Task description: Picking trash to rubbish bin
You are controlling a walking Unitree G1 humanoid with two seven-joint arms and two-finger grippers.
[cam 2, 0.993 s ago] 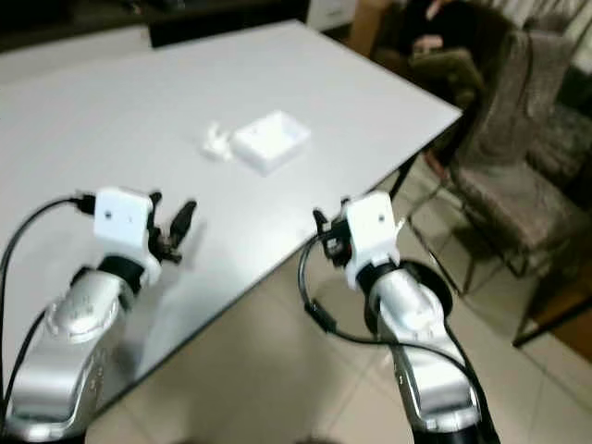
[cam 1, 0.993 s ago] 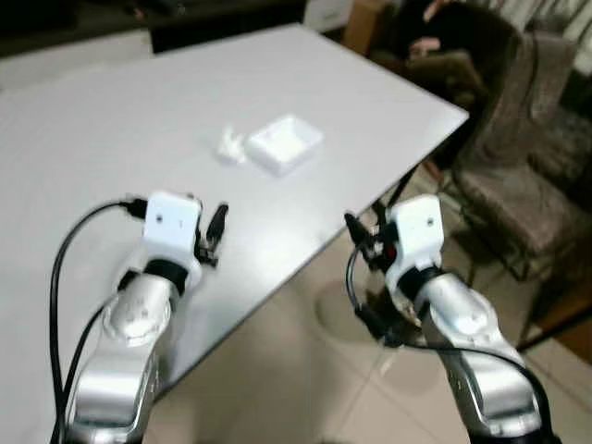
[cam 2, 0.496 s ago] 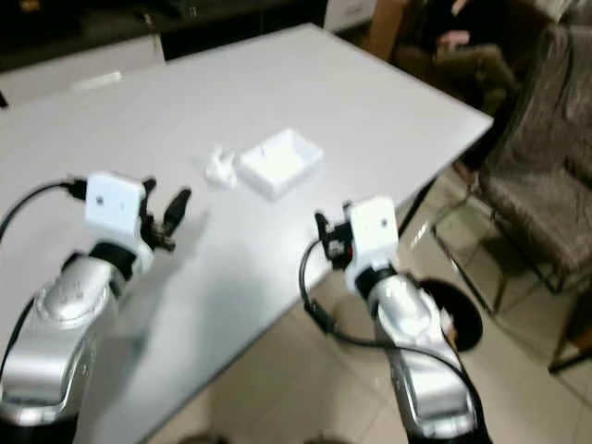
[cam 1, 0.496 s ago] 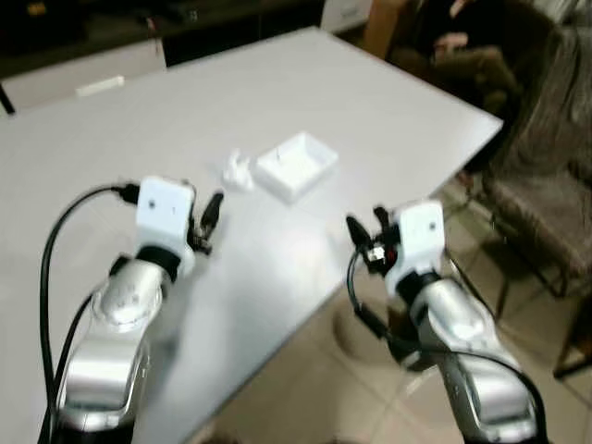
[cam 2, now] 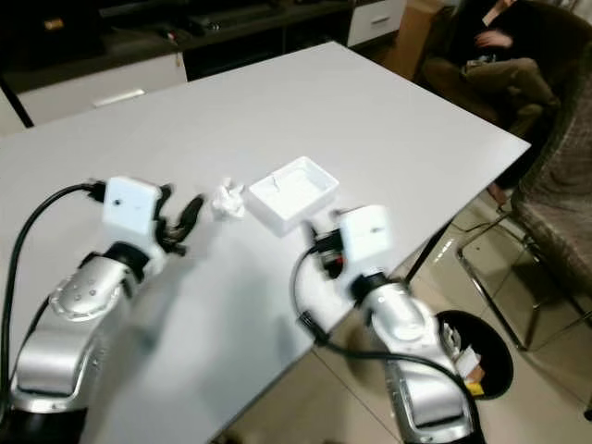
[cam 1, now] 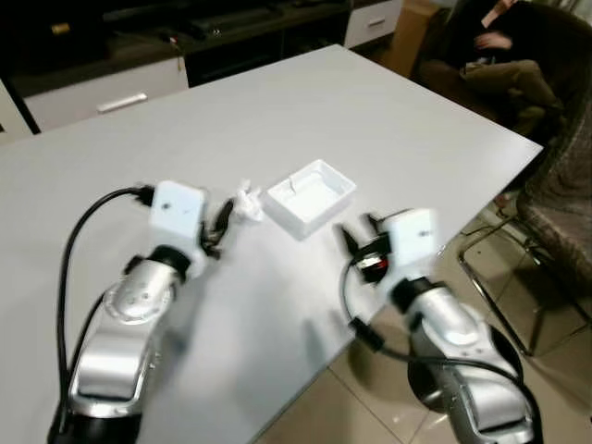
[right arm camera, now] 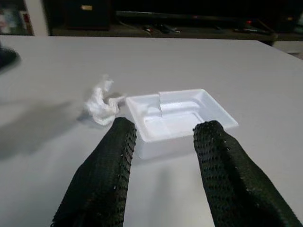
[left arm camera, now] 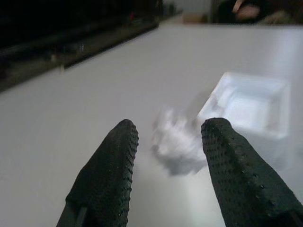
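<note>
Left tool [left arm camera: 165,184]: fingers spread, hovering low over the table [cam 1: 388,120], aimed at the crumpled tissue [cam 1: 247,203] just ahead; no contact yet. Right tool [right arm camera: 163,175]: fingers likewise spread, lined up on the white plastic tray [right arm camera: 180,116], short of it. Tissue and tray lie just beside each other mid-table. The rubbish bin [cam 2: 476,356] stands on the floor past the table edge, on the right. Step judged: approach before pickup. Next move calls for advancing each tool until its fingers straddle its item, then closing.
</note>
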